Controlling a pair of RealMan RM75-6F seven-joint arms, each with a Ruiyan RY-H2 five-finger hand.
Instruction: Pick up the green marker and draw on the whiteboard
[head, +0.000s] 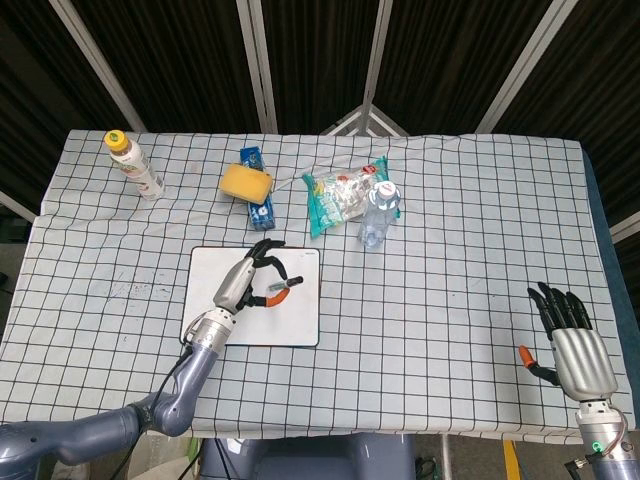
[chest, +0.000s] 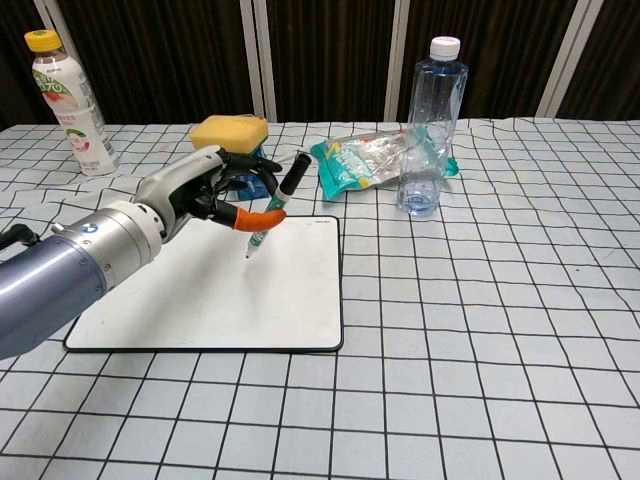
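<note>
My left hand (head: 252, 283) (chest: 205, 191) hovers over the whiteboard (head: 210, 302) (chest: 300, 290) and pinches the green marker (chest: 274, 207) (head: 282, 292) between thumb and finger. The marker is tilted, black cap end up, tip pointing down just above the board's right half. The board's surface shows no marks. My right hand (head: 574, 345) hovers over the near right corner of the table with its fingers spread and nothing in it; the chest view does not show it.
Behind the board lie a yellow sponge (chest: 230, 132) on a blue box (chest: 246, 172), a crinkled snack bag (chest: 365, 160) and a clear water bottle (chest: 426, 130). A yellow-capped drink bottle (chest: 68, 104) stands at the far left. A checkered cloth (chest: 480, 330) covers the table.
</note>
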